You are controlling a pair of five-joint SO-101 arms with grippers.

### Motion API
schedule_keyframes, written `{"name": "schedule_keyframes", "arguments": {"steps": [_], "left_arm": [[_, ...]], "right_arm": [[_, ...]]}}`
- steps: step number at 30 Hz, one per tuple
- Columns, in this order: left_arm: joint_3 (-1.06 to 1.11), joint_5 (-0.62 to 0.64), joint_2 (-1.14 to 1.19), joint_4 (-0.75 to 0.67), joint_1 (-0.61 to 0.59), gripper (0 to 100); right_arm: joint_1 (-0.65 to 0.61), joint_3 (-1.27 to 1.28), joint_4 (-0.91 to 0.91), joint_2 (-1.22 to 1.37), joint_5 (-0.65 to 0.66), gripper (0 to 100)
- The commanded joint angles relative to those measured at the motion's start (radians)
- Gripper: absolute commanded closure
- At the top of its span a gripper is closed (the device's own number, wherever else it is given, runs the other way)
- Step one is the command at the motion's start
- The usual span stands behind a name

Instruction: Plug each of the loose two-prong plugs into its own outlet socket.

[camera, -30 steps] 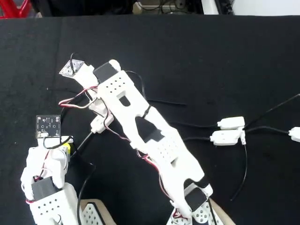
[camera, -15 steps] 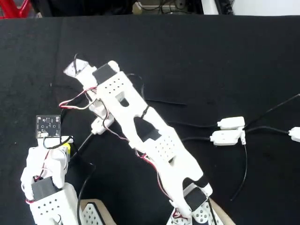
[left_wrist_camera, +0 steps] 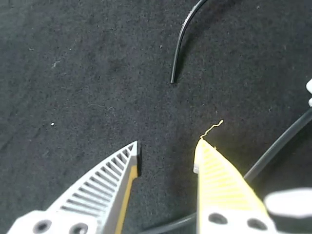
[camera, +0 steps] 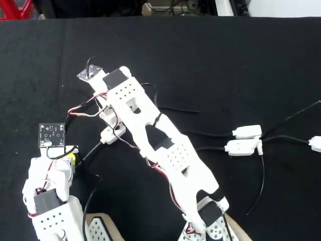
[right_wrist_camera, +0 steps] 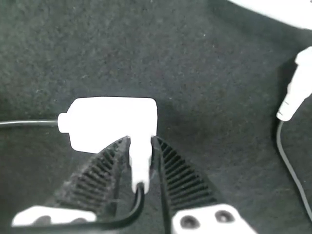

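You see a white plug on a black cable, a black table, and one yellow ribbed finger on your left gripper.

- Left arm: folded low at the near left, wrist angled downward; left gripper with jaws parted.
- Right arm: stretched out diagonally toward the far left; right gripper clamped on a white plug.

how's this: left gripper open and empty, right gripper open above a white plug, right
No: the right gripper is shut on the white plug, as the right wrist view shows. The left gripper is open and empty.
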Motion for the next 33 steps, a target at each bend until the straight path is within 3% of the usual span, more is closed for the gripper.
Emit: {"name": "schedule_keyframes", "arguments": {"steps": [1, 9, 17, 23, 29, 33], "left_arm": [[0.005, -0.011, -0.005, 0.002, -0.002, 81], [0.025, -0.011, -0.005, -0.029, -0.002, 81], [0.027, -0.011, -0.005, -0.037, -0.002, 81], [0.027, -0.011, -0.005, -0.037, -0.002, 81], [0.027, -0.011, -0.005, -0.037, -0.001, 81], [0.027, -0.011, -0.005, -0.034, 0.013, 81]], "right_arm": [[0.058, 0.018, 0.038, 0.056, -0.009, 98.7], [0.272, 0.163, 0.04, -0.067, 0.064, 98.7], [0.483, 0.447, 0.038, -0.294, 0.23, 98.7], [0.72, 0.584, 0.009, -0.338, 0.376, 98.7], [1.03, 0.515, -0.015, -0.34, 0.529, 98.7], [1.171, 0.418, -0.015, -0.338, 0.621, 98.7]]}}
